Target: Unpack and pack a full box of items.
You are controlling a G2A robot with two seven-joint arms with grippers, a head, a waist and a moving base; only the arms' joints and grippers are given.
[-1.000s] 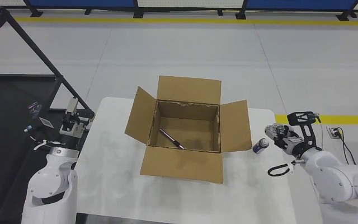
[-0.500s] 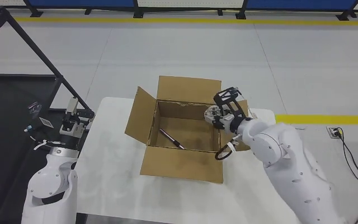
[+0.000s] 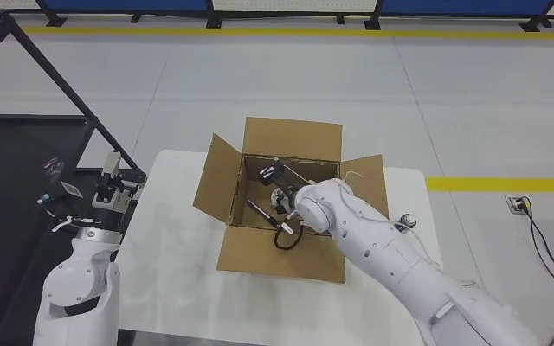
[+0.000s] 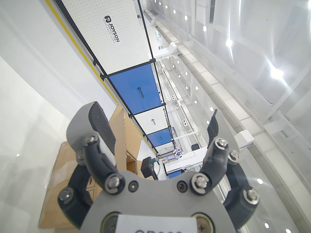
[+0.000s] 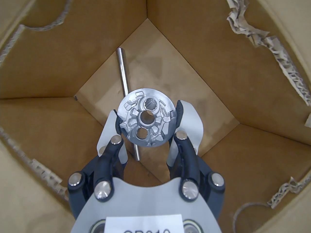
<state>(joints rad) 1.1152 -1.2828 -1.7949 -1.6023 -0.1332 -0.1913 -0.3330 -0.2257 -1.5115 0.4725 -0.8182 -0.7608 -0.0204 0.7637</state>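
An open cardboard box (image 3: pixel 281 251) stands in the middle of the white table (image 3: pixel 173 259). On its floor lies a thin metal rod (image 3: pixel 262 214) (image 5: pixel 122 69). My right arm comes in from the right, and its gripper (image 3: pixel 279 197) (image 5: pixel 148 113) hangs inside the box, shut on a round cast metal disc (image 5: pixel 136 129) with holes. The disc is held above the rod, clear of the box floor. My left gripper (image 4: pixel 155 116) is open with nothing in it and points upward off the table's left side, beside the box (image 4: pixel 60 170).
A small can (image 3: pixel 404 223) stands on the table to the right of the box, beside the right arm. The box's four flaps are folded outward, with torn edges (image 5: pixel 274 49) along the walls. Bare table lies left of the box.
My right arm has swung from the table's right edge near the can, leftward over the flap and down into the box, with the metal disc in its gripper. The left arm has stayed still.
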